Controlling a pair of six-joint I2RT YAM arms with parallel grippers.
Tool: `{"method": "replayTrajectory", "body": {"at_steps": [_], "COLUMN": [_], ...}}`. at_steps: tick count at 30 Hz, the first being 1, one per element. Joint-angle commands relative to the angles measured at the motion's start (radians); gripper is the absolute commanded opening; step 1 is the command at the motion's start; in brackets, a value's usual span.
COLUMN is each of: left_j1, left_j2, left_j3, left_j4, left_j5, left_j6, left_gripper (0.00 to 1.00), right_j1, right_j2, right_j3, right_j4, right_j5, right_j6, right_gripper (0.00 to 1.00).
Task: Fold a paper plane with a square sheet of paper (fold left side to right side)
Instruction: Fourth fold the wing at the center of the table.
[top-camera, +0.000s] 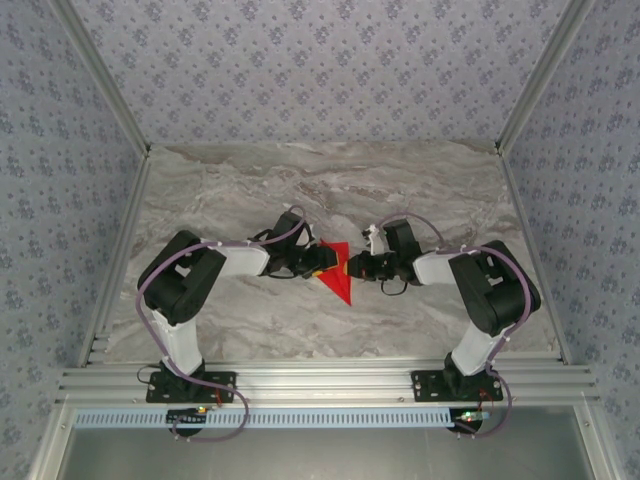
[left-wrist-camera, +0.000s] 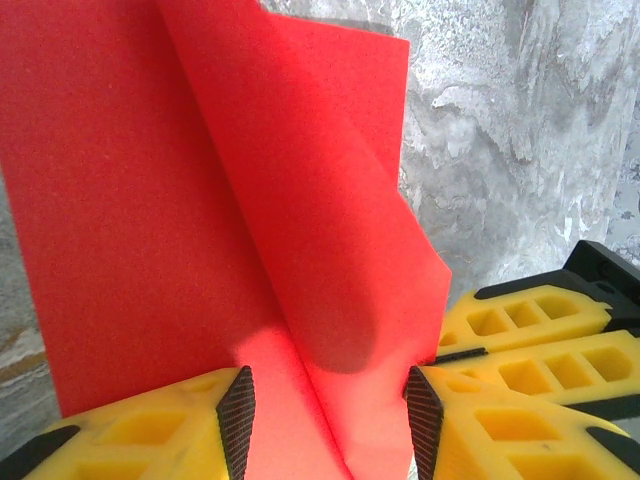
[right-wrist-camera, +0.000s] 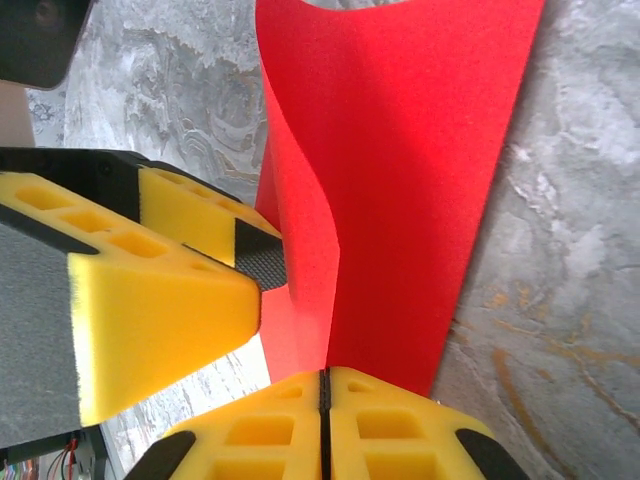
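The red paper lies mid-table as a slim triangle, long axis running far to near, tip towards the arms' bases, between the two grippers. The left wrist view adds a raised flap standing in the half-open left gripper. The right wrist view shows the right gripper pinched shut on the paper's lower edge.

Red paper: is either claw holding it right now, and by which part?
The right claw is shut on the red paper, pinching the edge nearest it. The left claw straddles a raised fold, jaws apart, not pinching.
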Motion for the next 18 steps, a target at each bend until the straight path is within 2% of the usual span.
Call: {"method": "replayTrajectory", "body": {"at_steps": [1, 18], "left_j1": [-0.001, 0.000], "left_j2": [0.015, 0.014], "left_j3": [-0.002, -0.002], "left_j4": [-0.059, -0.059], "left_j5": [-0.035, -0.031], "left_j6": [0.026, 0.028], "left_gripper": [0.47, 0.47], "right_j1": [-0.012, -0.007], "right_j2": [0.019, 0.076], "right_j3": [0.017, 0.054], "right_j4": [-0.048, -0.119], "right_j5": [0.019, 0.052], "right_j6": [-0.033, -0.073], "right_gripper": [0.10, 0.10]}}
